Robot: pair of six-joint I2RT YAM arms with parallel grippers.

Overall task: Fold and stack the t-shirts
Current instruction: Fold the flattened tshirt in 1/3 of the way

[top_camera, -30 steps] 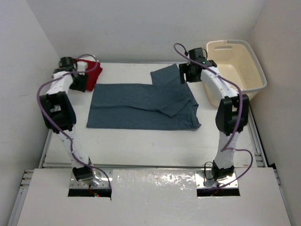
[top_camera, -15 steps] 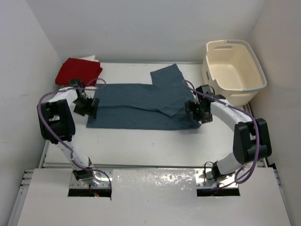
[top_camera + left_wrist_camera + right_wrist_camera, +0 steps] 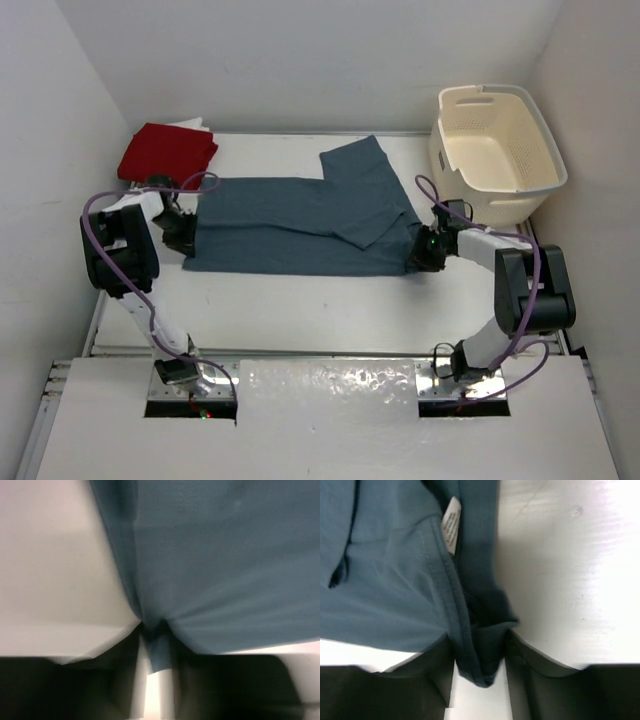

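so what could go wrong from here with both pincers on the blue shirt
1. The left pincer grips only a narrow tip of the blue-grey shirt at its edge, so the cloth may slip out on lifting.
2. The right pincer has the hem bunched up in its grip, so the fold may come out crooked.
3. The far sleeve sticks out and could flop loose.

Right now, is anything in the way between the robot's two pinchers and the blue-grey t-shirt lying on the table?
No, nothing visible is in the way. The left gripper is pinching the left edge of the slate blue-grey cloth t-shirt, and the right gripper is pinching its right edge. The cloth sits directly between the fingers of both.
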